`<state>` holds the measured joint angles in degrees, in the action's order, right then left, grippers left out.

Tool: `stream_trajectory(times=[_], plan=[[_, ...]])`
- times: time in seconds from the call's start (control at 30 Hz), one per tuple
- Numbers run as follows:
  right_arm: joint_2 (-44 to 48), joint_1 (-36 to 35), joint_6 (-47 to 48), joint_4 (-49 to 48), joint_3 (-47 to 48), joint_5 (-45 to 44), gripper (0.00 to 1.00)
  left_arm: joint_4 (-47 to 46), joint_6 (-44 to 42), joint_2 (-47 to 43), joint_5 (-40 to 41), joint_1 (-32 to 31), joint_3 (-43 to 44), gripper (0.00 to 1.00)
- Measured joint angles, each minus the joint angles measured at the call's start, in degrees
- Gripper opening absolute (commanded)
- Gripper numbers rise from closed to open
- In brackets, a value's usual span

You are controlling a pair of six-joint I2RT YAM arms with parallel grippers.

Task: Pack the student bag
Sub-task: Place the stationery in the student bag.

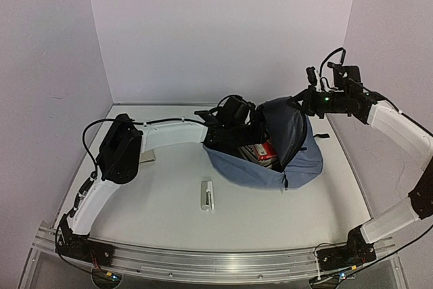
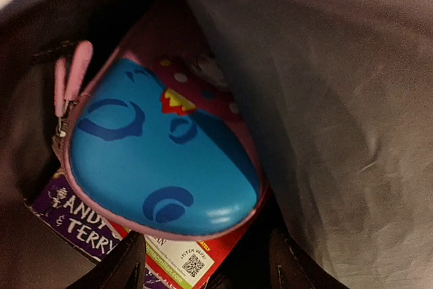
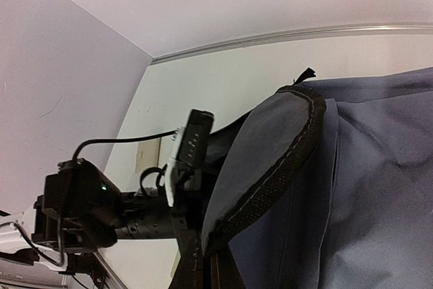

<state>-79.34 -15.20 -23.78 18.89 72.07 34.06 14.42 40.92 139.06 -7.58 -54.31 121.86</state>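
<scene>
Slate-blue student bag (image 1: pixel 301 160) sits right of centre on the table (image 1: pixel 169 214), its mouth lifted by my right gripper (image 1: pixel 301 104), which is clamped tight on the top rim. My left gripper (image 2: pixel 206 262) is inside, jaws parted and empty, just above the blue pencil case (image 2: pixel 162 160) lying on a paperback book (image 2: pixel 74 218). I'd back the left arm straight out, clear of the lining, holding the right arm steady.

Student bag (image 3: pixel 365 187) flap beside left arm (image 3: pixel 88 201)
</scene>
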Motion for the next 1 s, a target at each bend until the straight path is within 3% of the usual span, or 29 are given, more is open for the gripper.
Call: stream_trajectory(times=[0.2,0.4,0.7,1.0], plan=[[0.2,0.0,-0.1,-0.1,-0.4,0.0,0.0,1.0,-2.0,0.3,0.1,-0.9,-0.7,0.76],[0.7,0.0,-0.2,-0.3,-1.0,0.0,0.0,2.3,-3.4,-6.4,2.5,-0.9,-9.4,0.83],[1.3,-3.1,-1.3,-1.3,-2.1,-2.8,0.0,2.1,-4.2,-27.1,4.6,-0.2,-26.9,0.86],[2.3,-15.9,-5.2,-4.3,-3.9,-15.9,0.0,1.8,-3.0,-45.3,2.7,7.8,-46.9,0.87]])
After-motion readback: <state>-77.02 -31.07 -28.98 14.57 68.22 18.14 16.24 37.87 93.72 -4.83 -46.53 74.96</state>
